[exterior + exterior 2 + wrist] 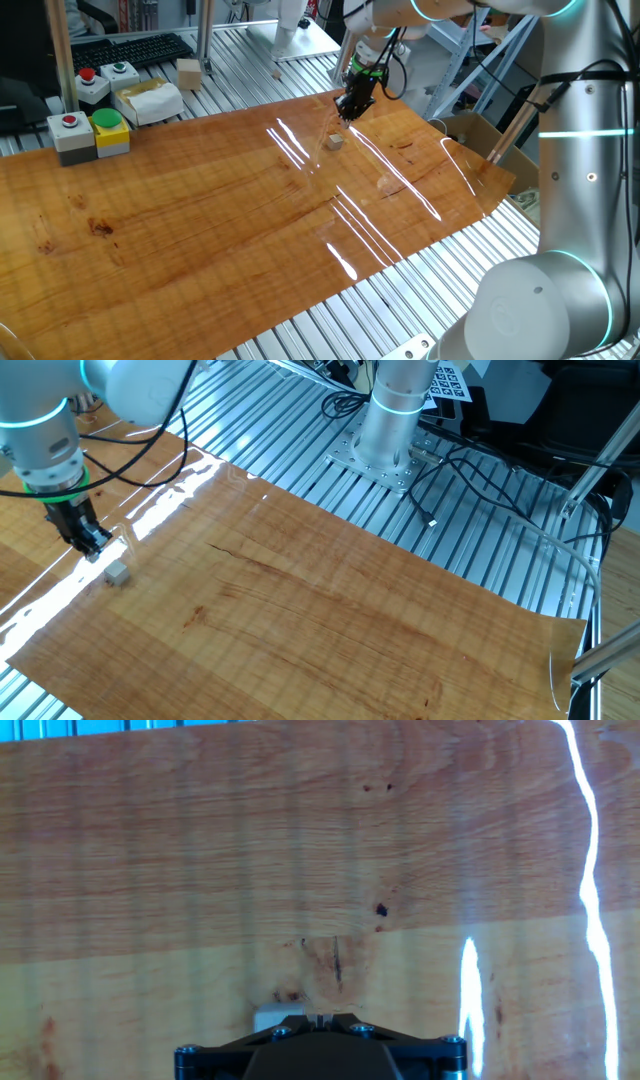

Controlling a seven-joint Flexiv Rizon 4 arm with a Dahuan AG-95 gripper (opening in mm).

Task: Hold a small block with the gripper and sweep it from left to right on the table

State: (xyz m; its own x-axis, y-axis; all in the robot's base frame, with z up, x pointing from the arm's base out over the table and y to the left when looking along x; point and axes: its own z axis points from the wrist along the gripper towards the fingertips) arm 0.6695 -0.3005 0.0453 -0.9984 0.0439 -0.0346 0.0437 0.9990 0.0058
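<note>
The small block point(335, 142) is a tiny pale cube that lies loose on the glossy orange-brown table point(200, 230), near its far edge. My gripper point(350, 110) hangs just above and beyond the cube, with its black fingers pressed together and nothing between them. In the other fixed view the gripper point(93, 548) is a short way up-left of the block point(118, 572). In the hand view the fingertips of the gripper point(322, 1016) meet at the bottom middle. There the block point(268, 1018) peeks out just left of them, partly hidden by the gripper body.
Button boxes point(95, 130), a pale wrapped packet point(150, 100), a larger wooden block point(188, 72) and a keyboard point(130, 52) stand beyond the table's far left edge. Ribbed aluminium slats point(400, 310) surround the board. A cardboard box point(480, 135) sits at the right, and the arm's base point(392, 420) stands on the slats.
</note>
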